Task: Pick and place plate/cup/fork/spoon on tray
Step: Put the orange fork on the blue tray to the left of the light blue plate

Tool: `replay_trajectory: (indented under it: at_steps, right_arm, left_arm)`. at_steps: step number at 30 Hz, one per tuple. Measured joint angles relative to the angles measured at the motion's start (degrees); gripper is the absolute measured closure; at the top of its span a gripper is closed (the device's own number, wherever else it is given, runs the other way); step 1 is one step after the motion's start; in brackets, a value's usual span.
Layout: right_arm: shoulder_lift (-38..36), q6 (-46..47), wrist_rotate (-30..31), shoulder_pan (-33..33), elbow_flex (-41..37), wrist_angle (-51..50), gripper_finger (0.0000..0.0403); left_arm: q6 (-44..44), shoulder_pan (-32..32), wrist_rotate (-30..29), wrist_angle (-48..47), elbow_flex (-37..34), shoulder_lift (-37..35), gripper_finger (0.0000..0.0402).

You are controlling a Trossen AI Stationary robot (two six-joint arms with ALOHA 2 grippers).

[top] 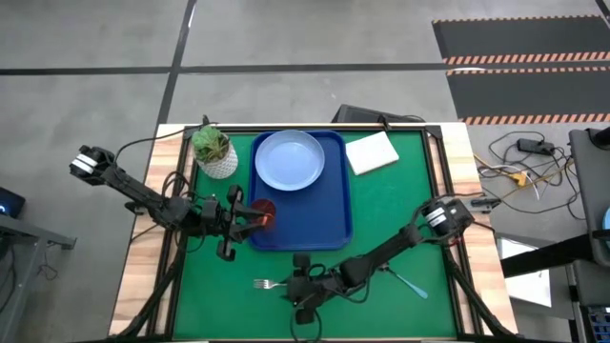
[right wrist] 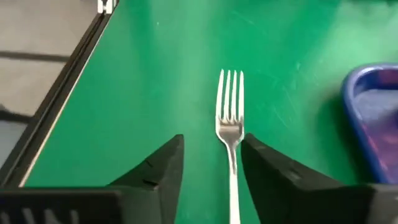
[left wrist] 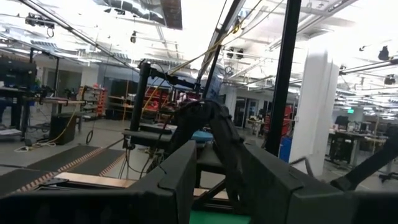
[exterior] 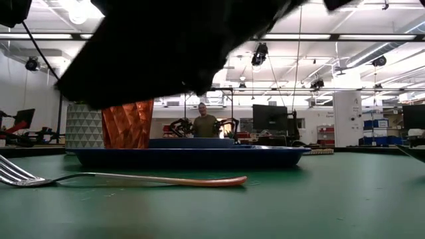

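Note:
The blue tray (top: pixel 335 205) lies on the green mat with the pale-blue plate (top: pixel 289 159) on its far part and the red-brown cup (top: pixel 265 213) standing at its near left corner. My left gripper (top: pixel 244 218) stands open just left of the cup; whether it touches the cup I cannot tell. The fork (right wrist: pixel 230 121) lies flat on the mat near the front edge. My right gripper (right wrist: pixel 211 163) is open over it, one finger on either side of the fork's neck. The spoon (top: pixel 412 283) lies on the mat at the near right.
A white pot with a green plant (top: pixel 215 152) stands left of the tray's far end, and a white square pad (top: pixel 372 152) lies to the tray's right. Bare mat lies between the fork and the tray. A person (exterior: pixel 204 123) stands far behind the table.

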Motion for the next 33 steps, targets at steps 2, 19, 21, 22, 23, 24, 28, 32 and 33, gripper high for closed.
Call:
replay_trajectory:
  at_steps: [2, 19, 21, 22, 23, 24, 28, 32, 33]
  right_arm:
    - [2.32, -0.12, 1.16, -0.05, 0.00, 4.16, 0.0236]
    - [6.46, 2.60, -0.14, -1.02, 1.22, 2.29, 0.0255]
    - [6.46, 3.22, -0.29, -1.21, 1.18, 1.92, 0.0261]
    - [6.46, 3.48, -0.38, -1.29, 1.18, 1.86, 0.0264]
    - [6.46, 3.50, -0.81, -1.44, 1.18, 1.86, 0.0268]
    - [6.46, 3.55, -1.43, -1.58, 1.18, 1.93, 0.0272]
    - [6.46, 5.00, -4.17, -2.45, 1.18, 1.92, 0.0295]
    - [6.46, 5.03, -6.09, -3.02, 1.18, 1.44, 0.0332]
    - [6.46, 5.02, -6.13, -3.05, 1.18, 1.27, 0.0343]
  left_arm:
    - [0.02, 0.00, -0.10, 0.02, 0.00, 0.00, 0.0292]
    - [-0.02, 0.00, -1.08, 0.06, 0.00, 0.00, 0.0292]
    - [-0.02, 0.00, -1.06, 0.02, 0.00, 0.02, 0.0292]
    - [-0.02, 0.00, -1.08, 0.04, 0.00, 0.02, 0.0292]
    - [-0.02, 0.00, -1.08, 0.06, 0.00, 0.02, 0.0292]
    - [-0.01, 0.00, -1.09, 0.04, 0.00, 0.02, 0.0292]
    - [0.04, 0.00, -1.66, 0.07, 0.00, 0.02, 0.0292]
    - [0.09, 0.02, -2.58, 0.07, 0.00, 0.02, 0.0292]
    - [0.09, 0.02, -2.58, 0.05, 0.00, 0.02, 0.0292]
